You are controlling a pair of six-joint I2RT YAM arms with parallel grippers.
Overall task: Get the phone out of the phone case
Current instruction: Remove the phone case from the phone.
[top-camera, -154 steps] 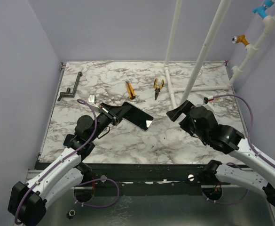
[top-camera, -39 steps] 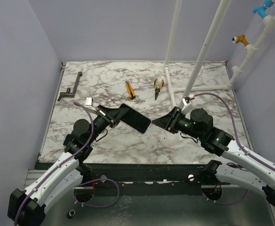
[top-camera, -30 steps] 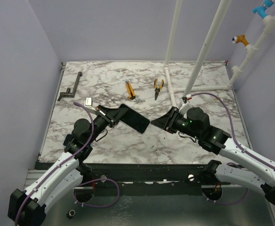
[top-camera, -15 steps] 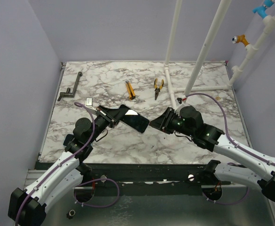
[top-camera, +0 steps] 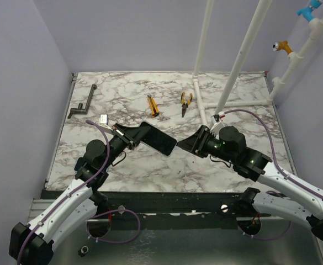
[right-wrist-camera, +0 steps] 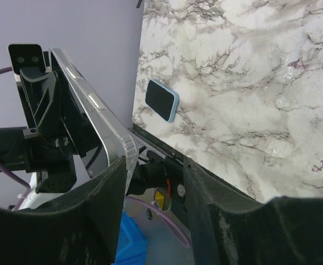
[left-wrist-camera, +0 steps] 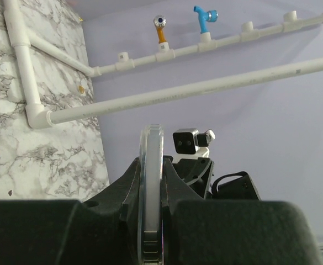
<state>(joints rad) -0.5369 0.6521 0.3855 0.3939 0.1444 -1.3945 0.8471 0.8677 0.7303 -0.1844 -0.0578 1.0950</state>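
Note:
My left gripper (top-camera: 132, 136) is shut on a phone in a clear phone case (top-camera: 160, 139) and holds it above the table, its free end pointing right. In the left wrist view the phone (left-wrist-camera: 151, 165) stands edge-on, clamped between my left gripper's (left-wrist-camera: 151, 190) two black fingers. My right gripper (top-camera: 186, 144) is open just right of the phone's free end. In the right wrist view the clear case corner (right-wrist-camera: 120, 144) lies beside the left finger (right-wrist-camera: 95, 221) of my right gripper (right-wrist-camera: 153, 163), not clamped.
An orange utility knife (top-camera: 153, 105), yellow-handled pliers (top-camera: 186, 102) and a dark metal crank (top-camera: 83, 105) lie at the back of the marble table. A small blue-rimmed rectangle (right-wrist-camera: 162, 99) lies at the left. White pipes (top-camera: 202, 105) rise at the back right.
My right gripper came left to the phone's free end, then drew back slightly to the right in the last half second. The left gripper shifted the phone a little.

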